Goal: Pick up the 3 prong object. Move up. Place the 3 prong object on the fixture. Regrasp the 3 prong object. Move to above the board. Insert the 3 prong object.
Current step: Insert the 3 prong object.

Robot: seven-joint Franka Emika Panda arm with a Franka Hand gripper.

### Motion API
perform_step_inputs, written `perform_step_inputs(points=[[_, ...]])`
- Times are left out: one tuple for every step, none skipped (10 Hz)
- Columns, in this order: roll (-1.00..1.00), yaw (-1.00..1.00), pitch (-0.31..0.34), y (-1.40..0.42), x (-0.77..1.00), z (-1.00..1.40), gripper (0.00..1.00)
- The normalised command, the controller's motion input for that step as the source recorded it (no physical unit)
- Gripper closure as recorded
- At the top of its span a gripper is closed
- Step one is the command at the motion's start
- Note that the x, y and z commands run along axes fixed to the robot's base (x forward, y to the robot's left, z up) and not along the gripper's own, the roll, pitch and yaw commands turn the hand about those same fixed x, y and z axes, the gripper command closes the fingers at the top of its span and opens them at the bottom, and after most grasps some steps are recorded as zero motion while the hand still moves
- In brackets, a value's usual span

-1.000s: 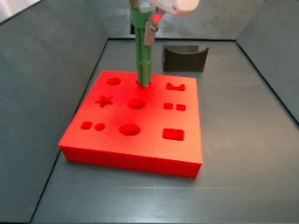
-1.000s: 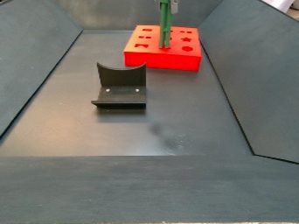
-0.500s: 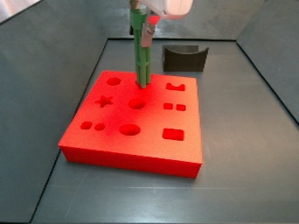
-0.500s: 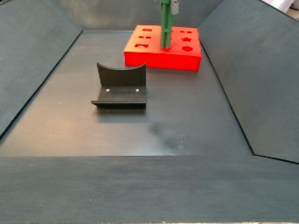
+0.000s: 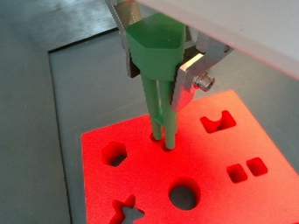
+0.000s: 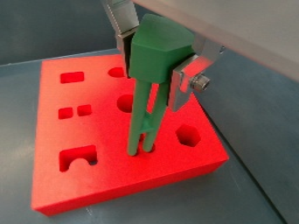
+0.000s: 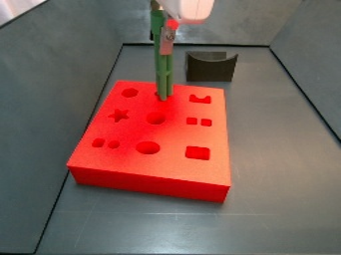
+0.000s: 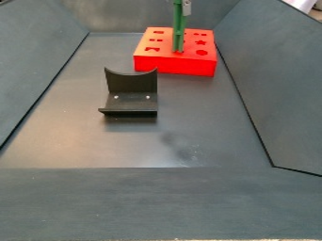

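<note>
Slender green plastic 3 prong object [image 6: 149, 96] stands upright, prongs entering the small holes of the flat red cutout board [image 6: 70, 179], my claw [image 5: 163, 57] clamped on its top so I can press it straight down, I'd judge.

Enclosure, matte dark grey. Floor [image 8: 75, 141]: flat, smooth, with a faint pale scuff [image 8: 189, 149] near its middle and a dull sheen in a side view [image 7: 286, 204]. Side walls [image 8: 36, 66] [image 8: 270, 85]: plain grey panels sloping outward, meeting the floor at thin dark seams. Back wall [image 7: 80, 22]: same grey panel. Front lip [image 8: 138, 202]: flat grey strip. Light: soft, even, with weak shadows.
</note>
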Motion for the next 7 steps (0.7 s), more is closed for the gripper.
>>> perform_step_inputs(points=[[0.17,-0.45,0.000,-0.20,0.00,-0.35,1.00],[0.19,-0.40,0.000,-0.16,0.00,-0.36,1.00],[0.24,-0.25,0.000,-0.11,0.00,-0.48,1.00],[0.22,0.00,0.000,0.00,0.14,-0.89,1.00],[0.00,-0.04,0.084,0.12,0.45,-1.00,1.00],[-0.12,-0.10,0.093,0.11,0.22,-0.82,1.00],[-0.07,0.00,-0.006,0.00,0.00,-0.05,1.00]])
